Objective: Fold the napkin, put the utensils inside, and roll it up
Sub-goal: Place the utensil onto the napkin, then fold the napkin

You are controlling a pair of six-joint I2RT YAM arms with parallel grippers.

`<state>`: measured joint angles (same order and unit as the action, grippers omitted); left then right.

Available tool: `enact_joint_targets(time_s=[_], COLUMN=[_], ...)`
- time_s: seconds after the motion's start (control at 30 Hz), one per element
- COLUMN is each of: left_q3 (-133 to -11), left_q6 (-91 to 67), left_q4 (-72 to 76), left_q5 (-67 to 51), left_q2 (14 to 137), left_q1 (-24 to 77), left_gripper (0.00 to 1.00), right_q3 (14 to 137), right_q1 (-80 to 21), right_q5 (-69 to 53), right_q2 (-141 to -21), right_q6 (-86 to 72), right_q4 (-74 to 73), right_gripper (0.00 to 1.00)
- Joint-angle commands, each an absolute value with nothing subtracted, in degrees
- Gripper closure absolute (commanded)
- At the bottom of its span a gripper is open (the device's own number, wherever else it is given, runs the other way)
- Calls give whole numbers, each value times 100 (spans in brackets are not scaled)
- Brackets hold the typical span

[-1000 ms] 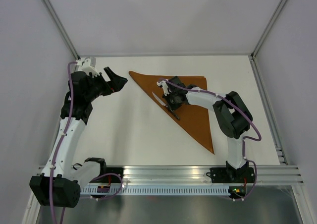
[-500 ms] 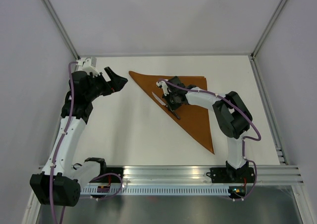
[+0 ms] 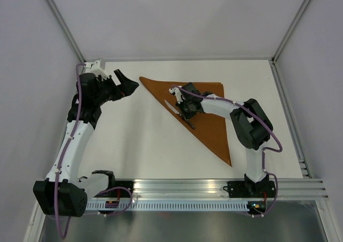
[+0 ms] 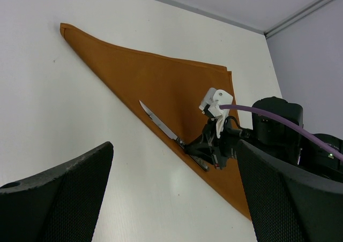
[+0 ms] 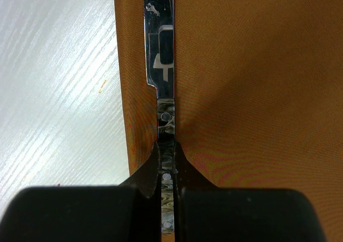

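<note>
The rust-orange napkin [image 3: 213, 130] lies folded into a triangle on the white table, its long folded edge running from back left to front right. The knife [image 3: 172, 107] lies along that edge on the cloth, blade pointing back left. My right gripper [image 3: 186, 115] is shut on the knife's dark handle; in the right wrist view the fingertips [image 5: 154, 164] pinch the handle, with the blade [image 5: 165, 65] over the napkin [image 5: 252, 81]. My left gripper [image 3: 128, 87] hovers open and empty, left of the napkin's back-left corner. Its view looks past wide fingers [image 4: 64, 194] at the napkin [image 4: 161, 76] and knife [image 4: 158, 121].
Bare white table [image 3: 139, 140] stretches left of and in front of the napkin. Grey walls and metal frame posts [image 3: 283, 44] bound the back and sides. An aluminium rail [image 3: 182, 187] carrying the arm bases runs along the near edge.
The left arm's wrist and elbow have shifted slightly toward the back, its gripper staying open in about the same place. The right gripper and knife have not moved.
</note>
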<state>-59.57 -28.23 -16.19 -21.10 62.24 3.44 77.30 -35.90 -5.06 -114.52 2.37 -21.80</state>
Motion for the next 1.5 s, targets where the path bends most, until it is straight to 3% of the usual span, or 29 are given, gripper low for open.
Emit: enact_joint_targets(time_s=[0.0, 0.57, 0.67, 0.77, 0.8, 0.9, 1.13, 1.27, 1.47], left_q3=[-6205, -6214, -6196, -6187, -6196, -6214, -6135, -6100, -5547], left_q6=[-2865, -2865, -2839, -2786, -2760, -2742, -2628, -1997, -670], left_q4=[-1609, -1318, -1275, -1239, -1231, -1169, -616, -510, 243], left_q5=[-2276, -2531, -2593, -2654, -2663, -2724, -3190, -2402, -591], left_q2=[6363, 6504, 6530, 6539, 6556, 6565, 6504, 6381, 6486], left_q1=[316, 316, 316, 316, 316, 316, 404, 1245, 3565], left_gripper=[0, 0, 0, 0, 0, 0, 4, 6, 8], right_q3=[7787, 7691, 7682, 7682, 7690, 7725, 8058, 8549, 8956], right_q1=[-3647, -3647, -3639, -3639, -3639, -3639, -3621, -2930, -1103], right_q5=[-431, -475, -483, -510, -510, -527, -334, -614, -1423], right_q2=[-11496, -11303, -11312, -11268, -11215, -11110, -10609, -10310, -9809], right_q6=[246, 150, 123, 123, 97, 70, 35, -139, -395], right_q4=[-2171, -2250, -2250, -2285, -2311, -2390, -2680, -2952, -3050], right_gripper=[100, 97, 88, 72, 62, 51, 40, 39, 39])
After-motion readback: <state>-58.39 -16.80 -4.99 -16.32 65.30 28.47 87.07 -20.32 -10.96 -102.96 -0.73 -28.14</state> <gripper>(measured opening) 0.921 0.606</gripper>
